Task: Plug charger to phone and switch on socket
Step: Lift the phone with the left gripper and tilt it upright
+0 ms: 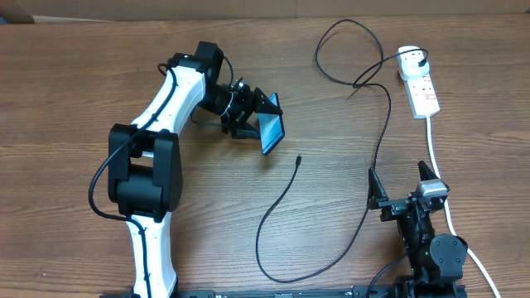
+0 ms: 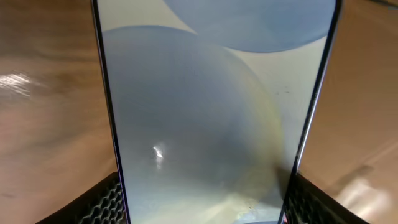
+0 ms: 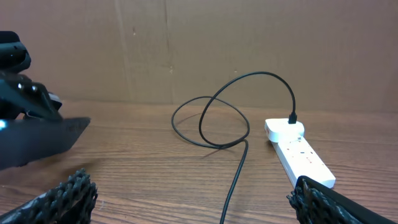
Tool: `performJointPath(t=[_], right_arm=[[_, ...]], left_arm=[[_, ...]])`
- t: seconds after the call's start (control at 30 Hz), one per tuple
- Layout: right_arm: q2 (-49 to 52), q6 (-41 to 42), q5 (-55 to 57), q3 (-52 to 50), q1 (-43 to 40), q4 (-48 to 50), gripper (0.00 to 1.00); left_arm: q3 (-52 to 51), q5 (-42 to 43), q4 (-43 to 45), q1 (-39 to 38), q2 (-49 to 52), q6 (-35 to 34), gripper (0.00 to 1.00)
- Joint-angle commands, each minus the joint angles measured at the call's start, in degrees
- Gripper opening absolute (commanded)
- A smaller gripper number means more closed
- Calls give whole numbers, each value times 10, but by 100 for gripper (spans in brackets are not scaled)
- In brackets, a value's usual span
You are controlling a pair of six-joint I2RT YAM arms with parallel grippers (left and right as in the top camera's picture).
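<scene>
Left gripper (image 1: pixel 258 117) clamps the phone (image 1: pixel 272 132), raised and tilted over mid-table (image 1: pixel 74 74). Right gripper (image 1: pixel 400 175) stands open and empty. Charger (image 1: pixel 277 207) tip lies loose beside the phone, its plug in the socket (image 1: pixel 421 87). Risks: phone slipping, tip skidding, misaligned insertion.

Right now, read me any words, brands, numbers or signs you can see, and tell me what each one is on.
No text is readable in any view.
socket: red markings on its top face, too small to read.
phone: the screen shows only pale blue-grey shapes, no letters or logo visible.
</scene>
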Motion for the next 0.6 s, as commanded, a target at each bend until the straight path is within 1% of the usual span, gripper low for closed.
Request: performJointPath(t=[0.0,0.03,0.07,0.13,0.23,0.4,0.57], right_arm=[[-4,-2,3,-6,-2,2,100],[-4,-3,4,-6,-2,2,100],[-4,-3,4,-6,-2,2,100],[-4,-3,3,-6,-2,2,100],[-4,-3,3,-6,-2,2,100],[-4,-3,3,-6,-2,2,100],[-4,-3,3,-6,-2,2,100]], left_arm=[[20,143,17,12,4,-82,66],[20,169,37,15,4,-116,66],[20,194,56,18,4,-149,63],[20,225,73,21,4,-187,61],[20,271,92,27,4,-219,61],[20,326,113,39,4,-230,63],[20,335,114,54,4,-230,63]])
